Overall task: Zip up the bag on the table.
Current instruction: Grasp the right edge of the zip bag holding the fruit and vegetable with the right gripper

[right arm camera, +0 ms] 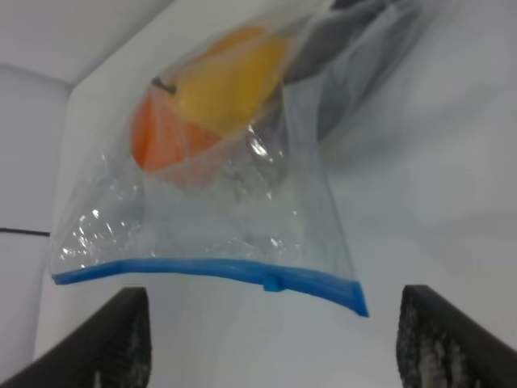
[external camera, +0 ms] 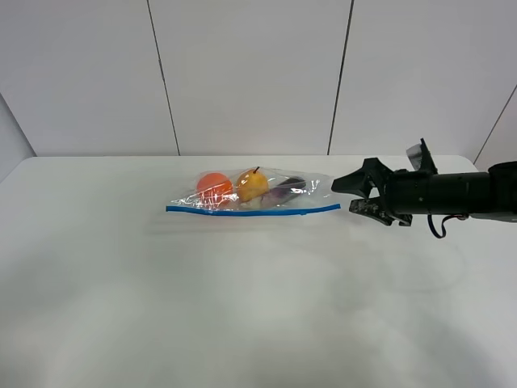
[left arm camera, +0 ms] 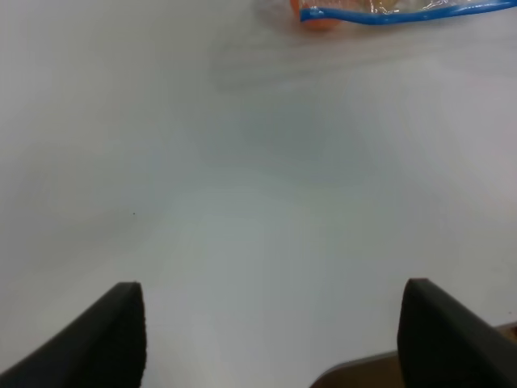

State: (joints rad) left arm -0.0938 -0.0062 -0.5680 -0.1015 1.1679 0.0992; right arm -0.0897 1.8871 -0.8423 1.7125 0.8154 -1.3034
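The bag (external camera: 250, 194) lies flat toward the far middle of the white table (external camera: 242, 307), its blue zipper strip (external camera: 252, 212) along the near edge. An orange, a yellow and a purple item show through the clear plastic. My right gripper (external camera: 346, 196) hovers open just off the bag's right end, jaws pointing at it. In the right wrist view the bag (right arm camera: 226, 218) fills the frame, and a small blue slider (right arm camera: 273, 281) sits on the strip between my open right gripper (right arm camera: 275, 301). My left gripper (left arm camera: 273, 293) is open over bare table (left arm camera: 242, 162), far from the bag (left arm camera: 396, 10).
White wall panels (external camera: 250, 73) rise behind the table's far edge. A brown strip (left arm camera: 363, 373) shows past the table's edge under the left gripper. The left arm does not show in the high view.
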